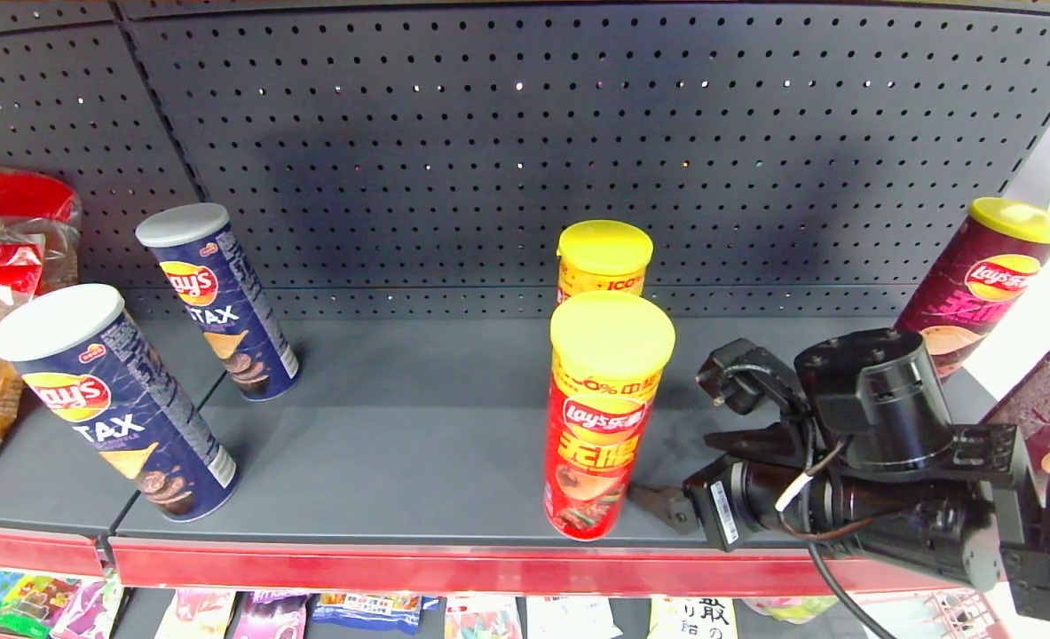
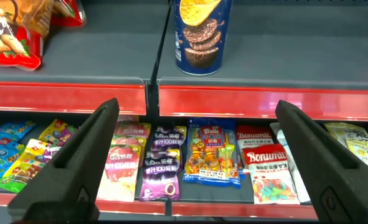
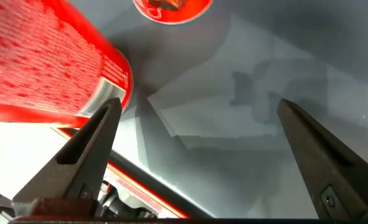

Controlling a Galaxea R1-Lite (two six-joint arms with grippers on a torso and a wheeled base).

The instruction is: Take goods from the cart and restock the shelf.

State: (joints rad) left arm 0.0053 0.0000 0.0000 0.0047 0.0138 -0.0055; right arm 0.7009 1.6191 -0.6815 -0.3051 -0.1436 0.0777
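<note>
My right claw (image 3: pixel 196 109) gapes apart just right of the red can (image 1: pixel 609 417), which stands at the front edge of the grey shelf (image 1: pixel 400 461). Directly behind that can stands a yellow-lidded can (image 1: pixel 604 257). Blue cans (image 1: pixel 116 399) stand to its left and a maroon can (image 1: pixel 986 275) to its right. My left claw (image 2: pixel 196 106) gapes too.

Red chip can (image 1: pixel 609 417), yellow lid, upright at the shelf (image 1: pixel 418 444) front edge. An identical can (image 1: pixel 604 257) stands at its 12 o'clock, toward the rear.
</note>
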